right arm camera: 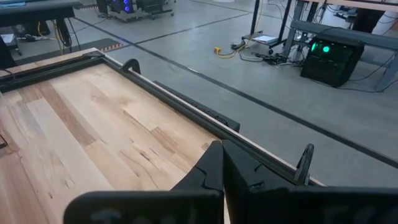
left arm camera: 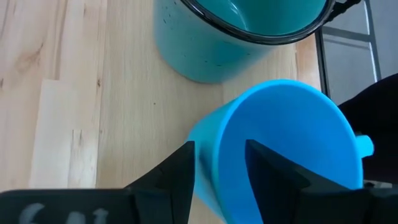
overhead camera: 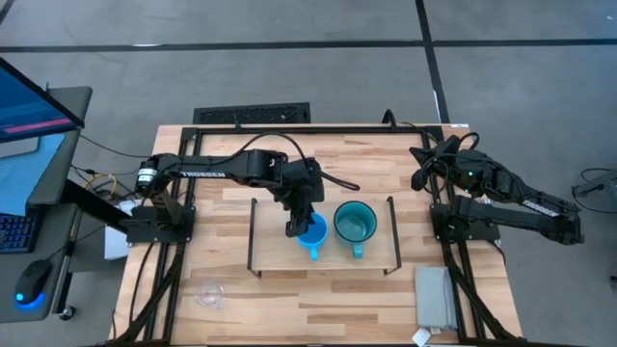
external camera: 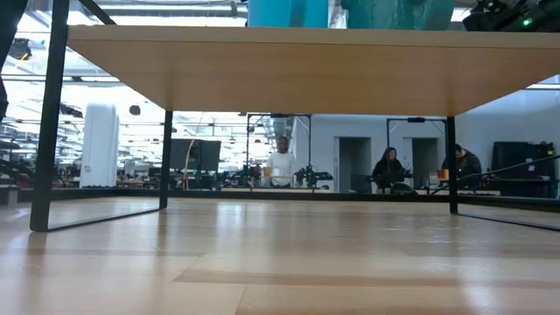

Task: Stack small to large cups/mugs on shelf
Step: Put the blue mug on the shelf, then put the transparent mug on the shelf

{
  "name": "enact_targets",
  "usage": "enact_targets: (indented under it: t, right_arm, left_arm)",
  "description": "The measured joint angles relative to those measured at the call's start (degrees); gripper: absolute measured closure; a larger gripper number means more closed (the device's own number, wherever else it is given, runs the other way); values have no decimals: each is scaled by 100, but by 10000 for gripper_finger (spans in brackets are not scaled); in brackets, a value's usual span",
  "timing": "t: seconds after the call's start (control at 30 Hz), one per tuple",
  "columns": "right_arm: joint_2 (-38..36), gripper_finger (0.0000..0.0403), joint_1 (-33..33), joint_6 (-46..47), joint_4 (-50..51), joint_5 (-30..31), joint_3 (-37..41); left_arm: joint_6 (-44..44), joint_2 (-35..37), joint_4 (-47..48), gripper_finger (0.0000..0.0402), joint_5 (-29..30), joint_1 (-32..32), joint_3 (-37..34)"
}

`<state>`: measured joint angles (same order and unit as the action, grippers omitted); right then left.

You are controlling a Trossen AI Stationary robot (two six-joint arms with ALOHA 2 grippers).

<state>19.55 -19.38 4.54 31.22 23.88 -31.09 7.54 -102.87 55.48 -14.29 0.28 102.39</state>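
Nearest the left wrist camera, the left gripper (left arm camera: 221,171) has its two dark fingers (left arm camera: 180,168) astride the rim wall of the blue mug (left arm camera: 280,143), one finger outside and the other inside the mouth, with the mug upright on the shelf. From above, the same left gripper (overhead camera: 300,224) sits over the shelf (overhead camera: 371,262), at the blue mug (overhead camera: 313,235) at the shelf's middle, its handle pointing toward the shelf's front edge. Just beside it, toward the right end of the shelf, the teal mug (overhead camera: 355,224) stands upright on the board (its handle likewise at the front), close to the blue one but apart from it in the high view; in the left wrist view the teal mug (left arm camera: 211,43) shows just beyond the blue rim. The clear glass cup (overhead camera: 209,293) lies off the shelf, on the table (overhead camera: 318,294) well away past the shelf's left front corner. The right gripper (right arm camera: 222,163) waits, fingers together, off to the right of the shelf above the table's far right edge. A grey cloth (overhead camera: 435,297) lies on the table beyond the shelf's right front corner.
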Motion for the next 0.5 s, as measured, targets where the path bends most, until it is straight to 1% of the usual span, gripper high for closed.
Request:
enact_targets:
  t: [0.33, 0.5]
  right_arm:
    - [-2, 385, 0, -1, 0, 0, 0]
    - [0, 383, 0, -11, 0, 17, 0]
  left_arm:
    - [-21, 28, 2, 269, 5, 157, 0]
    - [-23, 65, -2, 269, -254, 168, 0]
